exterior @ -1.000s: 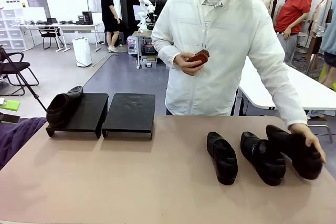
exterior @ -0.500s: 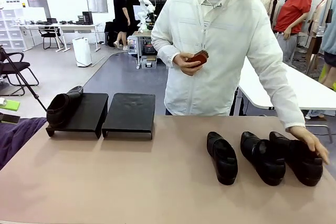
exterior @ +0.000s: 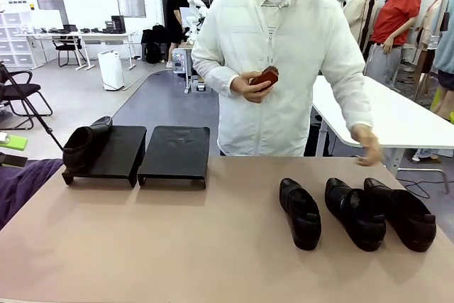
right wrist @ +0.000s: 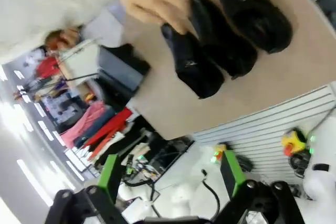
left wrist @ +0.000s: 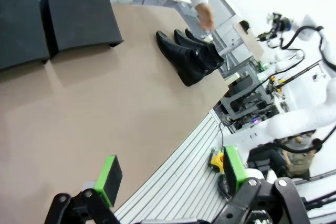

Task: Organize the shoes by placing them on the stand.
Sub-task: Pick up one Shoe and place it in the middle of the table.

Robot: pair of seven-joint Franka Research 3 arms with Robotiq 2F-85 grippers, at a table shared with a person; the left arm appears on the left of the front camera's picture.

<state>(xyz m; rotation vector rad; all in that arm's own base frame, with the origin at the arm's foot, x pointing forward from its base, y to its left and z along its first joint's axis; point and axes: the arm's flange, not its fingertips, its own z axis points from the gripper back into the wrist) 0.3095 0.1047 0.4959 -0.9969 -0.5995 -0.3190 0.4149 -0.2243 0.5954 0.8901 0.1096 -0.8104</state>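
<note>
Front view: four shoes (exterior: pixel 300 213), one atop the two-tray stand (exterior: pixel 175 151).

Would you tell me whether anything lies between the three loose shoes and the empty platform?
Nothing visible does: bare table separates the three shoes from the empty platform; the person's hand is off them.

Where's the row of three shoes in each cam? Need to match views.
Front: three shoes lower right.
Left wrist: three shoes upper centre.
Right wrist: three shoes top, right of centre.
Shared landmark: the person's hand close by them.
</note>
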